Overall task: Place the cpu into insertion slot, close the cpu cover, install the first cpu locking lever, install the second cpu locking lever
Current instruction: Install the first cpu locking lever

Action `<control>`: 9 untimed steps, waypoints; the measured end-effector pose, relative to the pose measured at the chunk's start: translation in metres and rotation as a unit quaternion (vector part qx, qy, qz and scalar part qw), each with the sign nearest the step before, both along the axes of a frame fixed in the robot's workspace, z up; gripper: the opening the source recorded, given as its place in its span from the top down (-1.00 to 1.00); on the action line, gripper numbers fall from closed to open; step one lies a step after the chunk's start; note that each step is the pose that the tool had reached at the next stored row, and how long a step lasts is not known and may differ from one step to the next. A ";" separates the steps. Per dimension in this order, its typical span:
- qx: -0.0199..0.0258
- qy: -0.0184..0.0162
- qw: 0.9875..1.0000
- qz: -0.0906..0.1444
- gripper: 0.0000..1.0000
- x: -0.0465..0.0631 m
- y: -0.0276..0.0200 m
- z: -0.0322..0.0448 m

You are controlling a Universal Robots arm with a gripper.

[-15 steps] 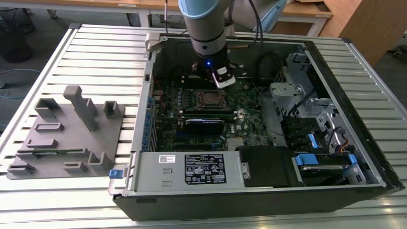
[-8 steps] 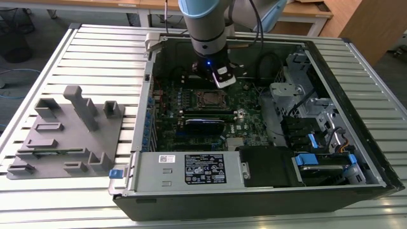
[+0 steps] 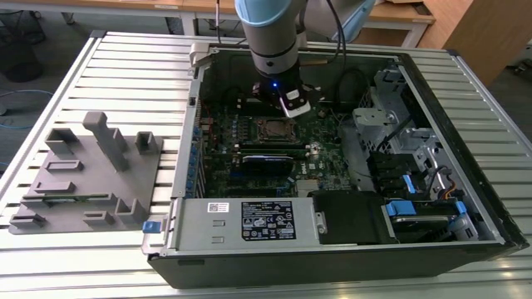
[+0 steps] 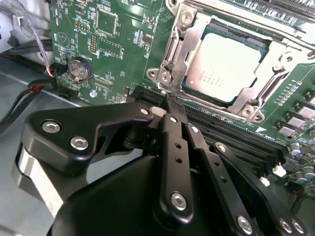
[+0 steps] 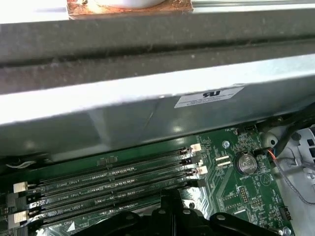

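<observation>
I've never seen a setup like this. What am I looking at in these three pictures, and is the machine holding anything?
It is a robot arm working inside an opened computer case lying on a slatted table. The exterior view looks down on the scene from off the arm; both wrist views come from cameras riding on the arm. Its gripper has its black fingers pressed together, holding nothing, close to the cpu. The silver chip sits in its socket under the cpu cover. A grey parts holder rests beside the case.
</observation>
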State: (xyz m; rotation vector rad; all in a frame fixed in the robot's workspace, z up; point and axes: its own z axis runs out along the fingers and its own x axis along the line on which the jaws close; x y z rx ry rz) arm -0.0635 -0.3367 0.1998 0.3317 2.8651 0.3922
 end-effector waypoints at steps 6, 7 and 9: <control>0.012 0.000 1.000 0.000 0.80 0.000 -0.0002 -0.0030; 0.012 0.000 1.000 0.000 0.80 0.000 -0.0004 -0.0030; 0.012 0.000 1.000 0.000 0.80 0.000 -0.0004 -0.0030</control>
